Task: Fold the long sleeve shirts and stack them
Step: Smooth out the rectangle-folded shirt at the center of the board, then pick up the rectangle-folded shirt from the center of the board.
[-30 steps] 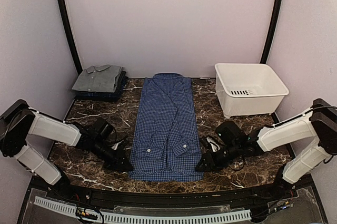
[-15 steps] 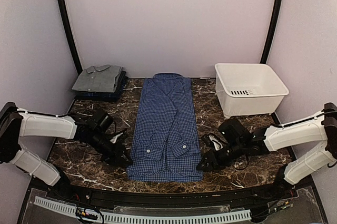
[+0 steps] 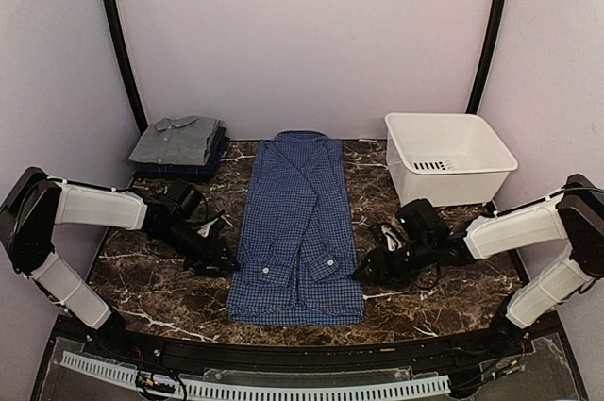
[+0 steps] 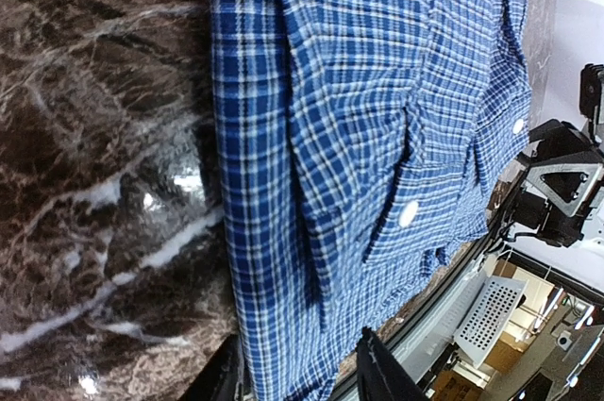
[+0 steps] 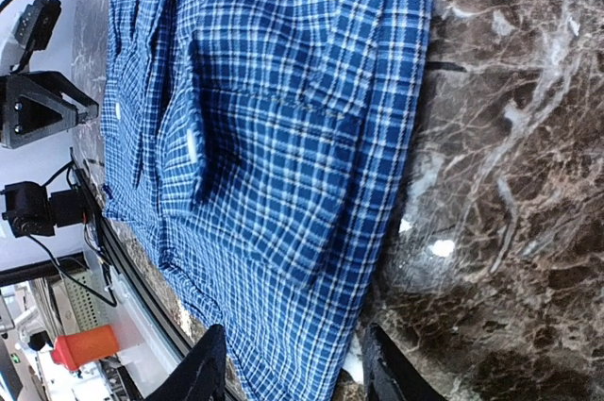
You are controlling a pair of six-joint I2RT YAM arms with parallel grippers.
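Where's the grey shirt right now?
In the top view, the grey shirt sits folded on a dark pile at the far left corner of the table, left of the blue checked shirt.

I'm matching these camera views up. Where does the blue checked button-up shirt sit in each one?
Top external: the blue checked button-up shirt lies flat at centre, collar at the top.
Left wrist: it fills the middle and right.
Right wrist: it fills the left and middle.
Shared landmark: the dark marble tabletop bordering the shirt's long edge in every view.

Fine dk check on blue shirt [image 3: 300, 222], white buttons [image 4: 408, 214]; plain grey shirt [image 3: 175, 140]; white tub [image 3: 453, 184]; dk brown white-veined table [image 3: 160, 278].
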